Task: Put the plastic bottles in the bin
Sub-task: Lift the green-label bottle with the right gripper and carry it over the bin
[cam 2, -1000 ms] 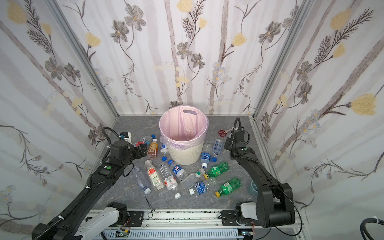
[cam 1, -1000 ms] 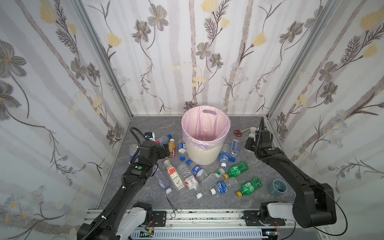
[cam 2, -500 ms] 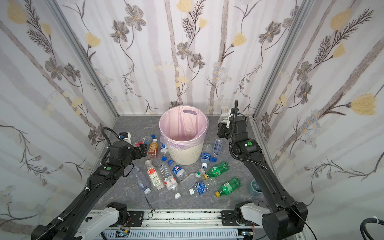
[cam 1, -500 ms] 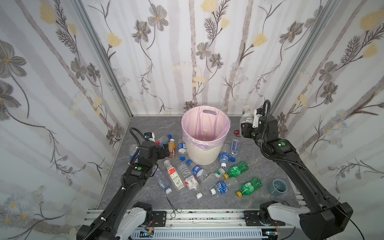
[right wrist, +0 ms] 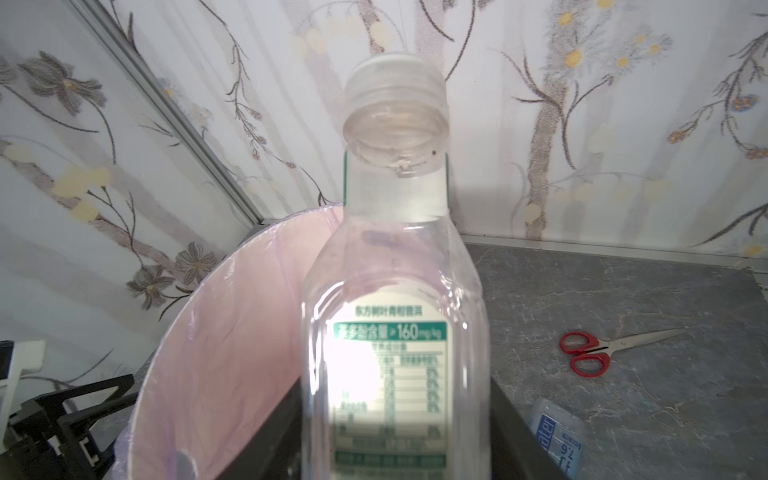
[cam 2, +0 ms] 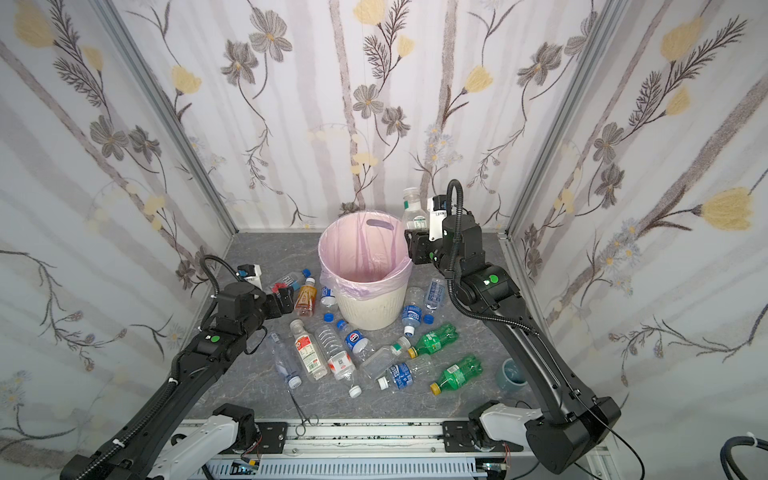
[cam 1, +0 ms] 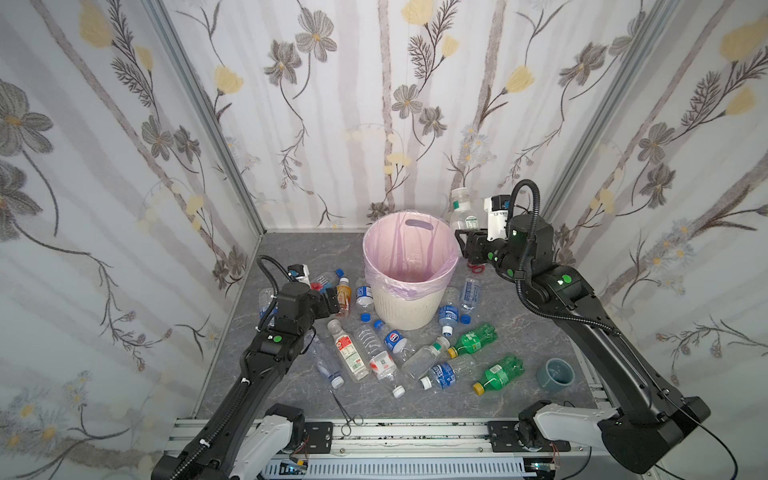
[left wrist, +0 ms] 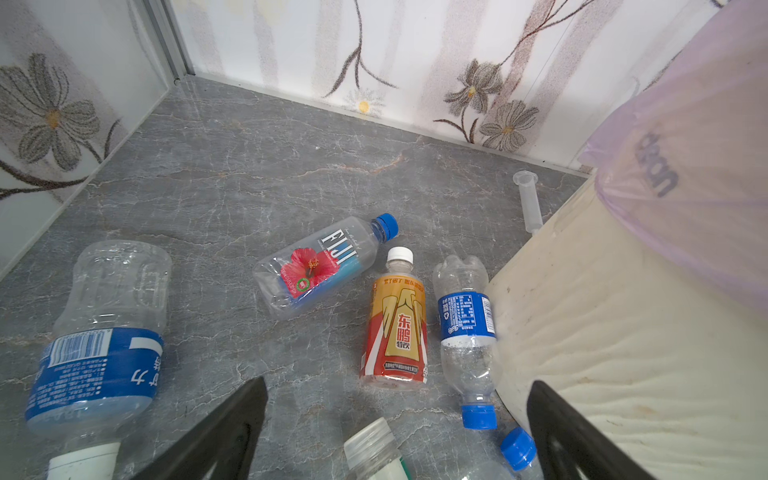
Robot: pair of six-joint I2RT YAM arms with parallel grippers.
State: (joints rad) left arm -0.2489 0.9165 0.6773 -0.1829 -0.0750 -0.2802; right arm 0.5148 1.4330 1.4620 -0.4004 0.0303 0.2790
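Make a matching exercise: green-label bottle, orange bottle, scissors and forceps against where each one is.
Things
1. green-label bottle
2. orange bottle
3. scissors
4. forceps

Places
A. at the front edge of the table
B. lying left of the bin in both top views
C. held upright in the right gripper
D. flat on the table, right of the bin in both top views

Pairs: 1-C, 2-B, 3-D, 4-A
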